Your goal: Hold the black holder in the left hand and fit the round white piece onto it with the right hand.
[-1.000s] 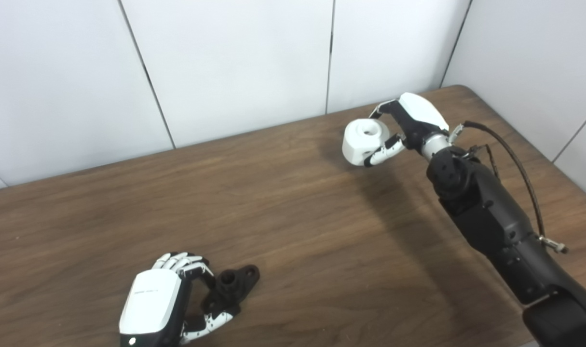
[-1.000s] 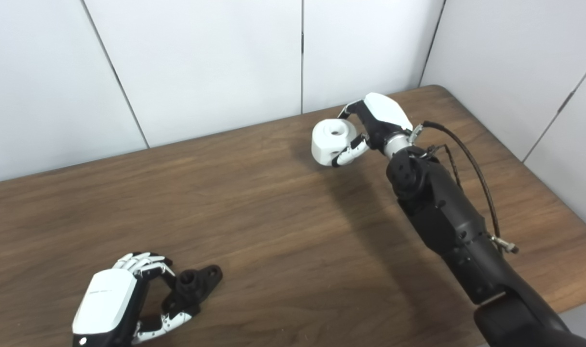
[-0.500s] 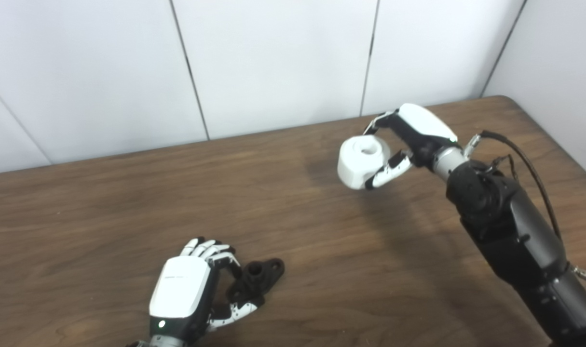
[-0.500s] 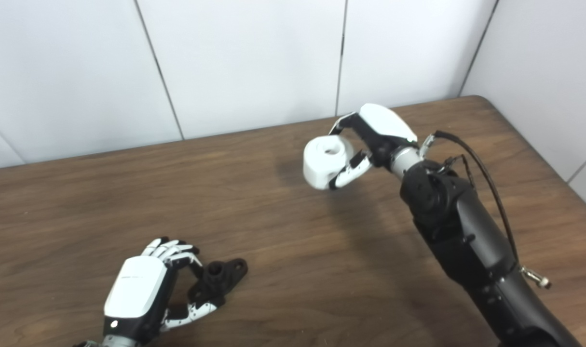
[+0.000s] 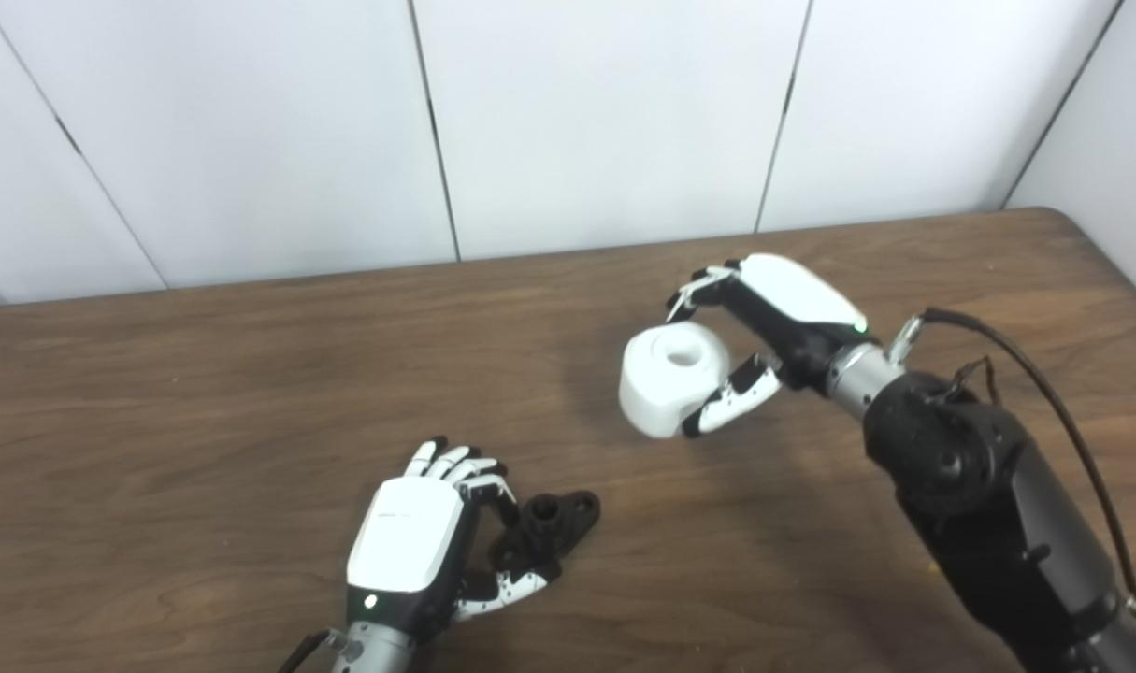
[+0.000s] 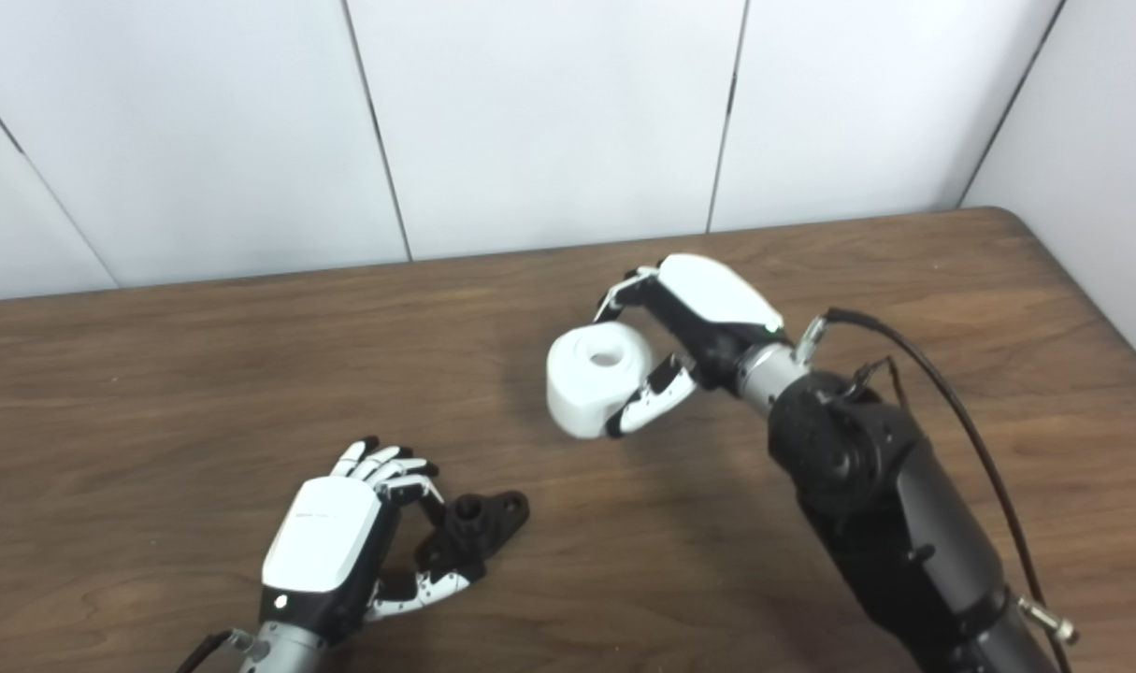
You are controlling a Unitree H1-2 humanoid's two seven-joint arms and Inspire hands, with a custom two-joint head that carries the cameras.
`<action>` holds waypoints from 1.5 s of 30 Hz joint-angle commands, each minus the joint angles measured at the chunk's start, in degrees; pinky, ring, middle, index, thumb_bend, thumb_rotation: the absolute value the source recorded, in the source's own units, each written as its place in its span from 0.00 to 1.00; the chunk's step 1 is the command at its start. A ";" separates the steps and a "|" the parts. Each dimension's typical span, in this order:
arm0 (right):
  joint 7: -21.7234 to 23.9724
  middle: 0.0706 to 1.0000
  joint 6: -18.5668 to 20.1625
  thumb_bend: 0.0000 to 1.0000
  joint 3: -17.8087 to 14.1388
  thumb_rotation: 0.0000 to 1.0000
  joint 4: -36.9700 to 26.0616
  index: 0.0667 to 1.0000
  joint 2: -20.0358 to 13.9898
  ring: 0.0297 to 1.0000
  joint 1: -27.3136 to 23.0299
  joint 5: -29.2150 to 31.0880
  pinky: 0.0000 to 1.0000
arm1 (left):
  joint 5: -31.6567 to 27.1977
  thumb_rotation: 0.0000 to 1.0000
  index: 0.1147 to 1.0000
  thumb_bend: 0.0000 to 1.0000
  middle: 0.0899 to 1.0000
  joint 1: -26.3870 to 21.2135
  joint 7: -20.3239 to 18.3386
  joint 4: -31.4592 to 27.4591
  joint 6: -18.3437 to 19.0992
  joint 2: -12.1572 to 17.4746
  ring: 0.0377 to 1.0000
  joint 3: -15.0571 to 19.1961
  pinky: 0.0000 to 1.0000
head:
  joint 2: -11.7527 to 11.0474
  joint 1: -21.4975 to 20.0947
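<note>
Both hands, the left hand [image 5: 409, 547] and the right hand [image 5: 773, 318], have white back shells and black-and-white fingers. The right forearm [image 5: 988, 505] is black, with a black cable [image 5: 1044, 393] along it.

The left hand [image 5: 416, 542] is low at the near side, fingers curled around the black holder [image 5: 549, 528]. The right hand [image 5: 773, 322] is up in the air, farther right, fingers and thumb wrapped around the round white piece [image 5: 670, 379].

The brown wood-grain worktop [image 5: 203, 393] runs back to a white panelled wall [image 5: 577, 121]. Directly on it, near the front edge, lies the black holder [image 5: 553, 523], with the left hand [image 5: 418, 547] around it.
</note>
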 commanded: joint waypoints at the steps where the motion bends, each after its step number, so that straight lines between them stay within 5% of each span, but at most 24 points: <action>1: -1.43 0.78 -2.79 0.53 0.05 0.14 -2.26 0.44 0.41 0.92 -0.74 0.11 1.00 | 2.05 0.05 0.42 0.52 0.75 0.16 -1.70 1.15 0.18 -0.35 0.85 -1.50 0.95 | 0.14 0.51; 25: -0.08 0.79 -4.96 0.53 3.12 0.14 -6.41 0.44 5.22 0.92 -0.79 -0.37 1.00 | 4.22 0.05 0.42 0.52 0.76 -0.81 -2.04 2.02 2.37 -1.66 0.86 -3.74 0.96 | 1.40 4.17; 45: 1.32 0.79 -4.94 0.53 4.67 0.14 -6.79 0.44 5.94 0.93 -1.36 -1.33 1.00 | 5.18 0.05 0.42 0.52 0.75 -1.15 -2.21 2.05 2.73 -1.81 0.85 -4.25 0.96 | 2.16 4.71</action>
